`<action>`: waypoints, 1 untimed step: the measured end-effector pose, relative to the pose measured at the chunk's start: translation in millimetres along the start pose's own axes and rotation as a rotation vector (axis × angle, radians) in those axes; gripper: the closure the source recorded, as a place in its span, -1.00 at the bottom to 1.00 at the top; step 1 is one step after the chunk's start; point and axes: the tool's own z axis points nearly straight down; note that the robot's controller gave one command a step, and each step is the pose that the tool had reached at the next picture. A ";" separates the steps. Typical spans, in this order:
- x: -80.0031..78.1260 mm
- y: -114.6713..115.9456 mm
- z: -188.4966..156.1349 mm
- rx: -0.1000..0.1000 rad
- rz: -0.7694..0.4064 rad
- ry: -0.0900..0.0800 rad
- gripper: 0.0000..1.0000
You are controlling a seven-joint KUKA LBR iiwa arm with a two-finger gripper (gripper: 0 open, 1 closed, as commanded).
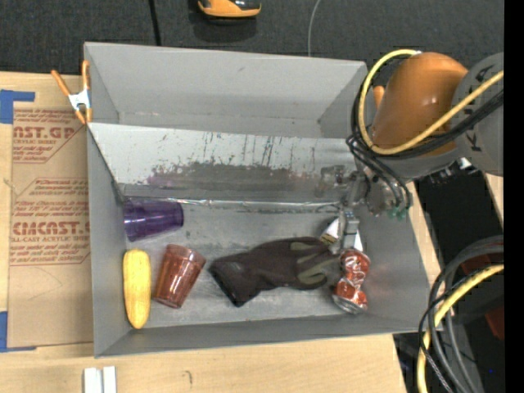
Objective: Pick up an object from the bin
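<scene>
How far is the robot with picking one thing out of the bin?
Done: nothing lifted; the purple cup, yellow oblong thing, red cup, dark glove and crushed red can all lie on the bin floor. In hand: the gripper is low at the right end, by the can and glove. Left: grasping one thing and lifting it out.

I have the arm [491, 113] reaching in from the right, its orange cover [417, 97] up high, the gripper [348, 234] pointing down below it.

Grey bin [221, 97], kinda dark-streaked along the back. In it: purple cup [152, 219], see-through reddish cup [176, 276], yellow corn cob [137, 288], dark brown glove [270, 273], red can [352, 281] with white markings.
</scene>
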 end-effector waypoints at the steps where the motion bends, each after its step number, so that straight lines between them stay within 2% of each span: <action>1: -1.7 0.3 -4.7 0.001 -0.001 -0.008 -1.00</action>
